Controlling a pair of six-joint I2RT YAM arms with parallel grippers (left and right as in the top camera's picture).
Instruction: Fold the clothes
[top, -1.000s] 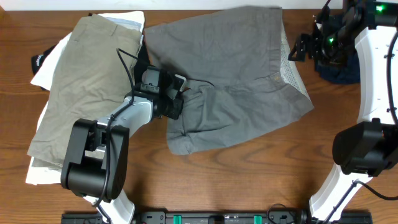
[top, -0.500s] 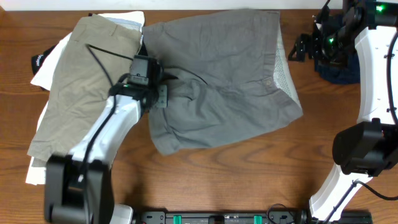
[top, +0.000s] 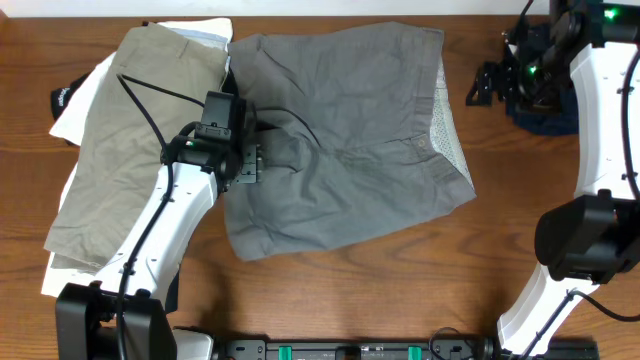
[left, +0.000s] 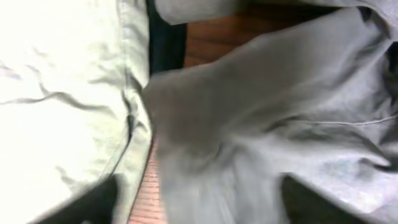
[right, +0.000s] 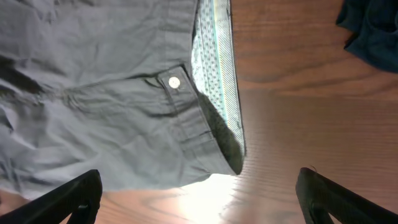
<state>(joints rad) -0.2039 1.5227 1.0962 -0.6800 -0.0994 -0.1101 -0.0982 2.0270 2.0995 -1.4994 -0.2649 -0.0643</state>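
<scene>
The grey shorts (top: 350, 140) lie spread flat on the middle of the table, waistband toward the right. My left gripper (top: 250, 162) hovers over their left leg beside the khaki shorts (top: 140, 130). In the left wrist view this gripper (left: 199, 208) is open, with blurred grey cloth (left: 261, 124) lying loose between its fingers (left: 81, 205). My right gripper (top: 480, 85) hangs open off the waistband's far right end. From the right wrist, the right gripper (right: 199, 199) is over bare wood, with the buttoned waistband (right: 175, 82) ahead of it.
The khaki shorts lie on a white garment (top: 75, 120), with a black garment (top: 62, 98) at the far left. A navy garment (top: 545, 112) is bunched under the right arm at the right edge. Bare wooden tabletop (top: 400, 290) runs along the front.
My left gripper pulled the grey shorts to the left, toward the khaki pile, then opened and let go. The right gripper has barely moved.
</scene>
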